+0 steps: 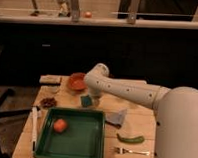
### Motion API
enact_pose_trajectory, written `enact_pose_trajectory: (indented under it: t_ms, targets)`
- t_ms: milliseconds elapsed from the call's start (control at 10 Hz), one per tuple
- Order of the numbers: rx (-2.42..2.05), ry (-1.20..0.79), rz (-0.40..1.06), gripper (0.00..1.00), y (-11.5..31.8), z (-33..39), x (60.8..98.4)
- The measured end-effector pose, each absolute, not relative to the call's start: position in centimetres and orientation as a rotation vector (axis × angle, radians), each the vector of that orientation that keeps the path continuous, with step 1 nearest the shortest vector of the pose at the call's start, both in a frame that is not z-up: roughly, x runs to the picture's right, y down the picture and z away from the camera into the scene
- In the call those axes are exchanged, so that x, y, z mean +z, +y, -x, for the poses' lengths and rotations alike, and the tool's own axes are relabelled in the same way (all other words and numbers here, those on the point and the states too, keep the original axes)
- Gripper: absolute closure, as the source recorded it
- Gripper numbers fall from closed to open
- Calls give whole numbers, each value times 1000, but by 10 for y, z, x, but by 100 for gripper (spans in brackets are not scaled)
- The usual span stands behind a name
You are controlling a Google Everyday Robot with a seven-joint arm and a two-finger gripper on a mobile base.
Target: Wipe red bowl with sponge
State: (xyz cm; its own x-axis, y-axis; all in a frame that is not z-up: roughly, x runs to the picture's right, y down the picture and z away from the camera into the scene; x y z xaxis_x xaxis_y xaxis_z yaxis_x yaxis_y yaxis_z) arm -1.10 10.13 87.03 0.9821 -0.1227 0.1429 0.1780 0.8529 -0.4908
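The sponge [86, 101] shows as a small teal-green block, close to square from this angle, so no long axis can be made out. Its edges sit a little askew to the front edge of the worktop [140, 115]. Its top edge points up toward the pincer and its bottom edge toward the green tray [91, 143]. Its colour is flat and even, with no visible marks.

The sponge is just in front of the red bowl [77, 83] and slightly to the right of it in the camera view, between the bowl and the far rim of the tray. It is near the bowl but not inside it.

The pincer [89, 95] comes down from the bent end of the white arm [127, 92], which reaches in from the right. It is closed narrow right at the sponge's top edge and appears to hold the sponge there. Whether the sponge touches the worktop or hangs just above it cannot be told.

The red bowl is small, round and shallow, orange-red all over, and stands upright near the back of the worktop; nothing can be seen in it. The green tray is large and rectangular and holds one round orange-red fruit [60, 125] near its left side. A dark brown bowl [48, 102], left of the sponge, holds something too dim to make out.

Right of the tray lie a grey cloth [117, 117], a long green vegetable [130, 139] and a fork [131, 151]. A white stick [34, 128] lies along the tray's left side.
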Motion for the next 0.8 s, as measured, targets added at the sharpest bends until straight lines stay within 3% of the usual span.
enact_pose_trajectory:
  t_ms: [800]
  targets:
    - [-135, -196, 462, 81, 59, 27, 874]
